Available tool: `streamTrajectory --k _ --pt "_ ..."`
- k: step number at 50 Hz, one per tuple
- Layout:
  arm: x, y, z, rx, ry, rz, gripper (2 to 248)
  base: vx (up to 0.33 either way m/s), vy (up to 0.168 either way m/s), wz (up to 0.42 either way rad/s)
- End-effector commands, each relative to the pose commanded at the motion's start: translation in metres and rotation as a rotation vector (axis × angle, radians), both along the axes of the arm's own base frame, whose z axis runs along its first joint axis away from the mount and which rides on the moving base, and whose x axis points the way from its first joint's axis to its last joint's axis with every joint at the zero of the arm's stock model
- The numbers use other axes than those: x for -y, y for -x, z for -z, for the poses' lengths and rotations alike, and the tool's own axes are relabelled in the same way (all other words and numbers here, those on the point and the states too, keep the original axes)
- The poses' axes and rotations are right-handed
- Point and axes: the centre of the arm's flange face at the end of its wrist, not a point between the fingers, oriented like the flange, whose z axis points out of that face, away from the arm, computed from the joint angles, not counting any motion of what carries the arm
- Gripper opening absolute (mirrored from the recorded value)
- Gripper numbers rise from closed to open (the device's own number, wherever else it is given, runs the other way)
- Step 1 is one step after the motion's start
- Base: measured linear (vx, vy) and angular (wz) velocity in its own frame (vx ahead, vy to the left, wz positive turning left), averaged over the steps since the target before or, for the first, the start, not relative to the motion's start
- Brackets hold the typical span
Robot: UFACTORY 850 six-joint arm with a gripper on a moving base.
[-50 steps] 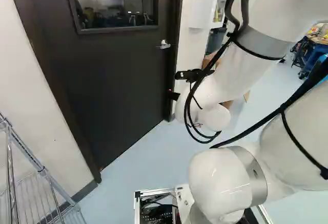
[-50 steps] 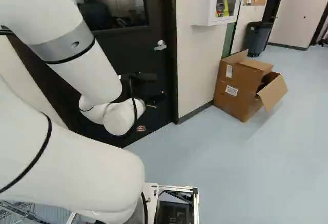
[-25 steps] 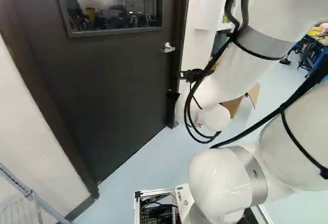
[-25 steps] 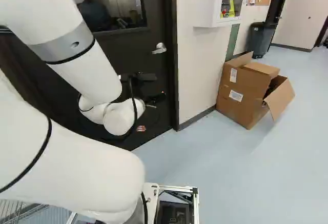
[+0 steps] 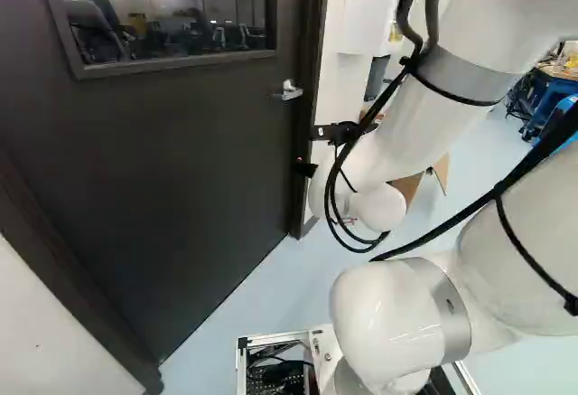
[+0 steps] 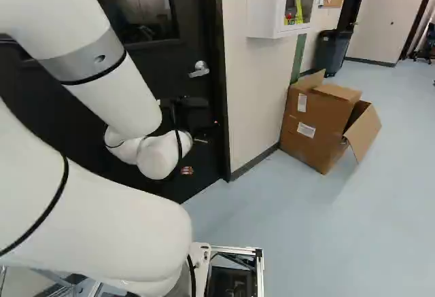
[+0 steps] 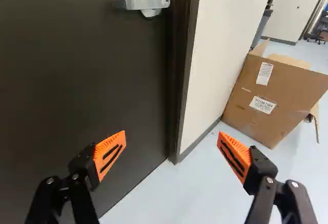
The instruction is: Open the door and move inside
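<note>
The dark door (image 5: 181,169) stands shut in its frame (image 6: 221,107), with a window (image 5: 172,15) set into it toward eleven o'clock of the left base view; its silver handle (image 7: 148,2) sits near the frame, at twelve o'clock in the left base view, the lever lying level across a round plate.

The white arm (image 5: 424,133) spreads from one to five o'clock in the left base view and from seven to eleven in the right; at its end the black tool (image 5: 305,168) hangs near the door, below the handle and well apart from it; seen along the wrist, the tool (image 7: 171,151) is wide open, its orange pads (image 7: 110,152) well apart at eight and four o'clock, the eight o'clock one in front of the door, the other in front of the pale blue floor (image 6: 299,222); from there the handle lies ahead, just shy of twelve o'clock.

At three o'clock in the right base view an open cardboard box (image 6: 312,124) sits on the floor beside the wall (image 6: 262,107); a dark bin (image 6: 333,49) stands behind it at two o'clock, and a white cabinet (image 6: 265,5) hangs on the wall near one.
</note>
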Motion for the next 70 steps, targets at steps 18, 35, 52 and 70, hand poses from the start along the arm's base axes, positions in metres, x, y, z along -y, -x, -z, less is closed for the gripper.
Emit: streamTrajectory --k 18,35,52,70 --pt "0.0 0.0 0.0 0.0 0.0 0.0 247 0.073 0.023 -0.004" --pt "0.0 -0.006 -0.001 -0.001 0.0 0.0 247 -0.001 0.0 0.0" --pt "0.002 -0.023 -0.016 0.036 0.002 0.003 247 0.0 0.0 0.0" --pt "0.007 -0.044 -0.035 0.08 0.018 -0.009 247 0.0 0.0 0.0"
